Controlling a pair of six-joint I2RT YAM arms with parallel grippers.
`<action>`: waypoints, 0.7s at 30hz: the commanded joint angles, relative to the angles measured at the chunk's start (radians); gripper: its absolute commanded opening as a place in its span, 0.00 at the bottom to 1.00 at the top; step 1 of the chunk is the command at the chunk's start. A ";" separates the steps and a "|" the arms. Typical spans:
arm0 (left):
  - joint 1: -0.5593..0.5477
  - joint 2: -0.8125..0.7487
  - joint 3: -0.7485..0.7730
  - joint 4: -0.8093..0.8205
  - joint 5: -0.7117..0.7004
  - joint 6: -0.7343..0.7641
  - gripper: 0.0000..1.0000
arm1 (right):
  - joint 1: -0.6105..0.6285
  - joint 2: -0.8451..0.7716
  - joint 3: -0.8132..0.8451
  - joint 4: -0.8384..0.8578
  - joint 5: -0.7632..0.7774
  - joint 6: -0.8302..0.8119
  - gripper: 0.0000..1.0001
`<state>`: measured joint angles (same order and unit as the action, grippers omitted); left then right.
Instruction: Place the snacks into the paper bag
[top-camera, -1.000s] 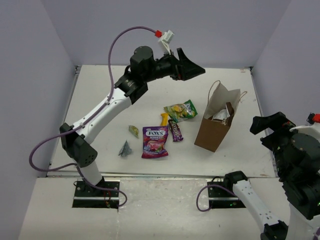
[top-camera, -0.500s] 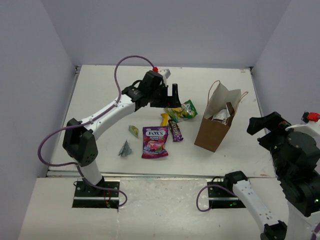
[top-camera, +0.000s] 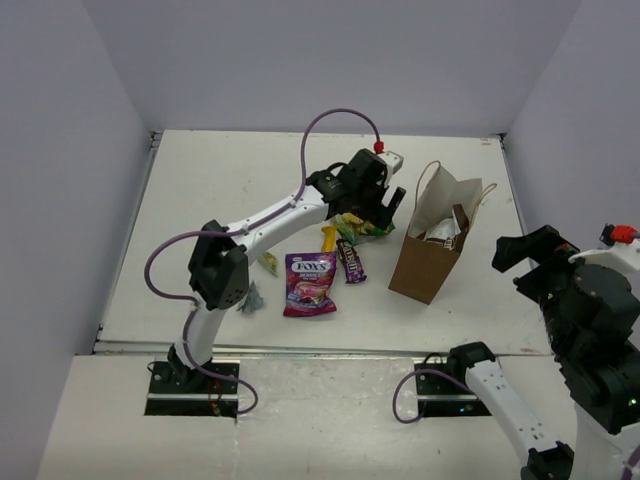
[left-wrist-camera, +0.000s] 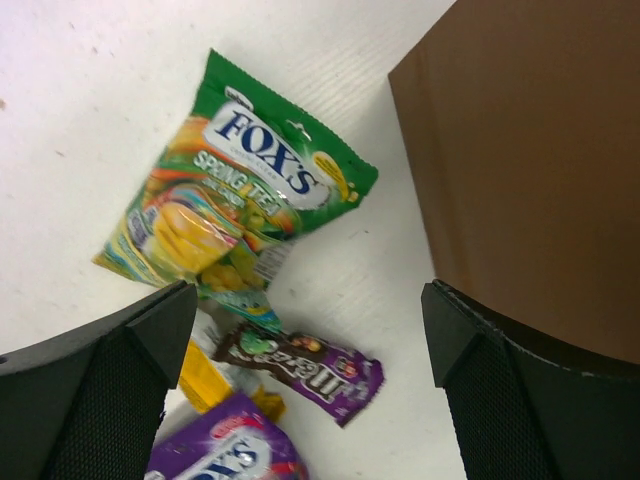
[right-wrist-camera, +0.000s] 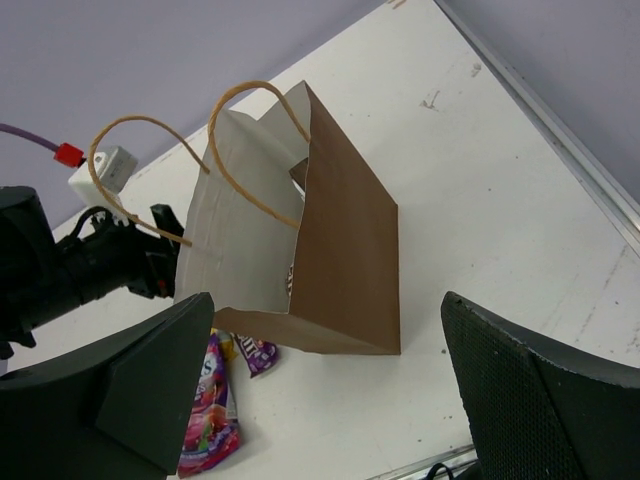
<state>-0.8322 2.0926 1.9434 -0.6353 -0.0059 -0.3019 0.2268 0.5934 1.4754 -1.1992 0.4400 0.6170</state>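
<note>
Green worry first: risks dragging the flat green Fox's Spring Tea pouch (left-wrist-camera: 235, 200) across the white tabletop (top-camera: 200, 200) instead of lifting it, for want of an edge to pinch on so thin a packet. Could also bump the upright brown kraft paper bag with thin loop handles (top-camera: 425, 265), just beside the pouch, and tip it, given how near the left claw (top-camera: 388, 205) hangs to its wall. Might snag the dark brown M&M's bar (left-wrist-camera: 305, 360) or the yellow bar (left-wrist-camera: 205, 380), both crowded against the pouch's lower corner.

No hold on anything for the left claw: spread wide above the pouch. Same for the right claw (top-camera: 528, 250): wide apart, bare, off to the bag's right.

As for the pouch: glossy, crinkled, bright with fruit pictures, face up and slanted on the tabletop. Bag mouth gaping, pale inside, with a whitish packet showing within.
</note>
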 joint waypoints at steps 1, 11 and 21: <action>-0.010 0.039 0.074 -0.027 -0.126 0.194 1.00 | -0.004 0.014 0.017 -0.003 -0.024 -0.011 0.99; -0.034 0.139 0.077 0.037 -0.121 0.342 1.00 | -0.004 0.045 0.036 -0.005 -0.027 -0.022 0.99; -0.033 0.243 0.107 0.114 -0.098 0.391 0.91 | -0.004 0.049 0.037 -0.023 -0.021 -0.010 0.99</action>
<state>-0.8730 2.2929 2.0052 -0.5774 -0.1116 0.0460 0.2268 0.6281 1.4883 -1.2148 0.4240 0.6098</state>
